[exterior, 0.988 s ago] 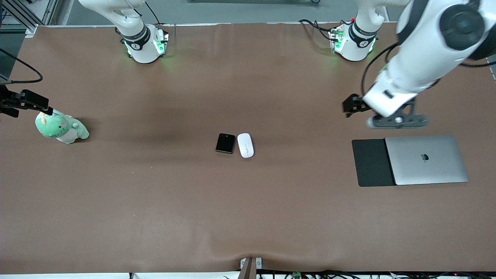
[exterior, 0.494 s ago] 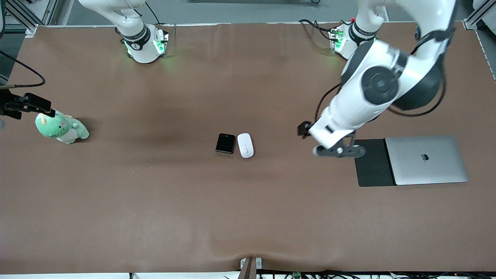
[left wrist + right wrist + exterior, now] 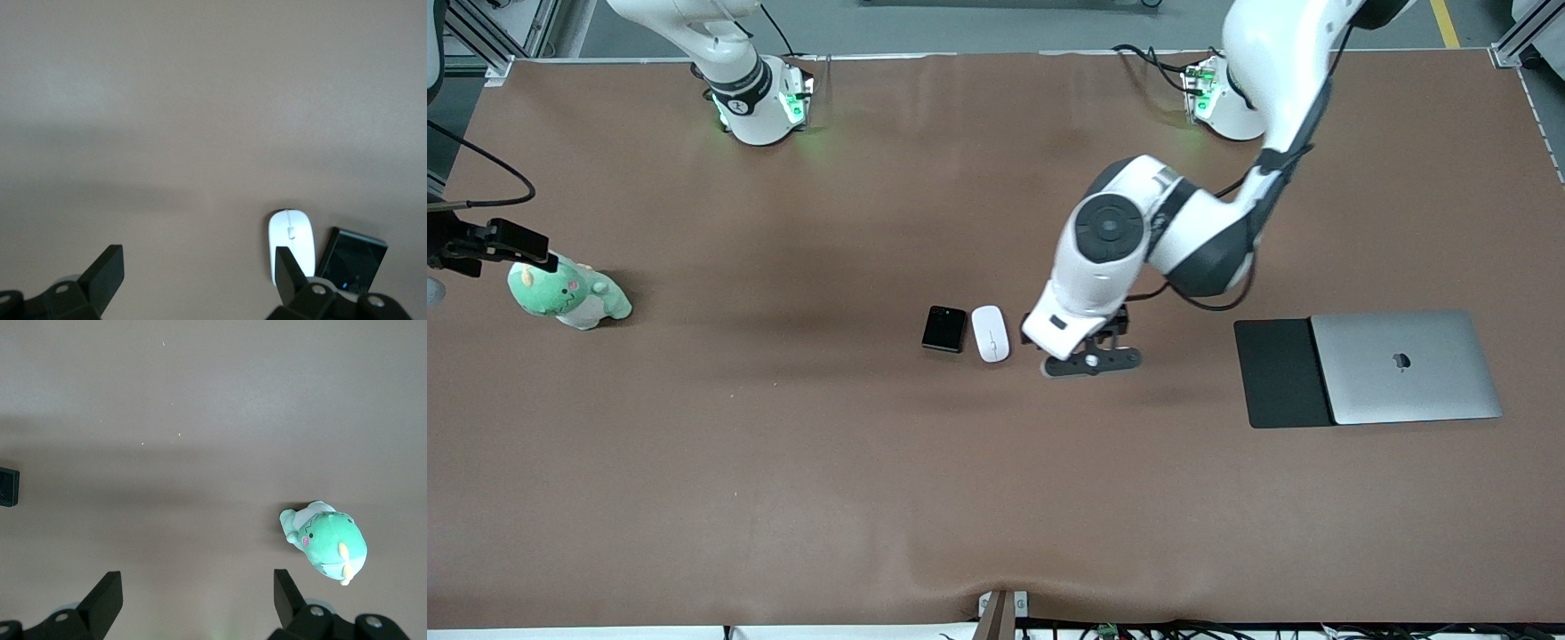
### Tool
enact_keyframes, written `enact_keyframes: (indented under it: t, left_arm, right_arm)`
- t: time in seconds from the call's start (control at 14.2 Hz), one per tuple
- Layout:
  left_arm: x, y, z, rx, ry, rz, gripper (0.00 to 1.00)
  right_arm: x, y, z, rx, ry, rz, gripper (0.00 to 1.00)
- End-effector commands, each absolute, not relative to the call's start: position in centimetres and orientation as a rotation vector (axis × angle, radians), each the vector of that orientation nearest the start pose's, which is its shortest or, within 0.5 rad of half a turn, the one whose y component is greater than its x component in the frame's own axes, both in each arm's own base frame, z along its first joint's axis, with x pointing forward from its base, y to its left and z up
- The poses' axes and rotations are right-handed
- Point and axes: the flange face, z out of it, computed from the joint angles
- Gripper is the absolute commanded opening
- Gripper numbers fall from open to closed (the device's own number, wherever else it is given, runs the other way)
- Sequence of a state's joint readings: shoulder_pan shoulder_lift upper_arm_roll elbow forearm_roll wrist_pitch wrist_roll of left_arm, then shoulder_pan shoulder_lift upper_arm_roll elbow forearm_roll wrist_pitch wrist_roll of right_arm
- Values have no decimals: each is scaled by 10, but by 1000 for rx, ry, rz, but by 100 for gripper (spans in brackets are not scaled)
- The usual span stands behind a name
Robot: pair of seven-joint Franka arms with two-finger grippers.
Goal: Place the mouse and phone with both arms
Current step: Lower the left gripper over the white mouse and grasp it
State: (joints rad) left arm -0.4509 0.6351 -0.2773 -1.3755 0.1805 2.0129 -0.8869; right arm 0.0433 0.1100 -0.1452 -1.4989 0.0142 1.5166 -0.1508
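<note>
The white oval mouse and the black squarish phone lie side by side at the table's middle, the phone toward the right arm's end. My left gripper hangs open over bare table beside the mouse, toward the left arm's end. In the left wrist view the mouse and the phone show just past one finger of the open left gripper, nothing between its fingers. My right gripper waits over the green plush toy; it is open and empty. The phone's edge shows there.
A closed silver laptop lies on a flat black mouse pad toward the left arm's end. A green plush toy sits at the right arm's end, also in the right wrist view. The brown table cover bulges at its near edge.
My left arm has swung from above the laptop and pad across to just beside the mouse, gripper staying open. The right gripper has barely moved. Mouse and phone lie as before.
</note>
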Motion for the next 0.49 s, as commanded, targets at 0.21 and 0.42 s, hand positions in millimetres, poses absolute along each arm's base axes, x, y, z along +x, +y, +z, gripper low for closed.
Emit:
enact_keyframes:
  t: [0.21,0.42]
  left_arm:
    - [550,-492,268,-3155,-475,-167,100]
    - [537,-505,220,-3221,-674,-169,100]
  right_arm:
    - [581,-55,594,-3126,-75,134,100]
    - [580,-55,593,-3125,-73,138,100]
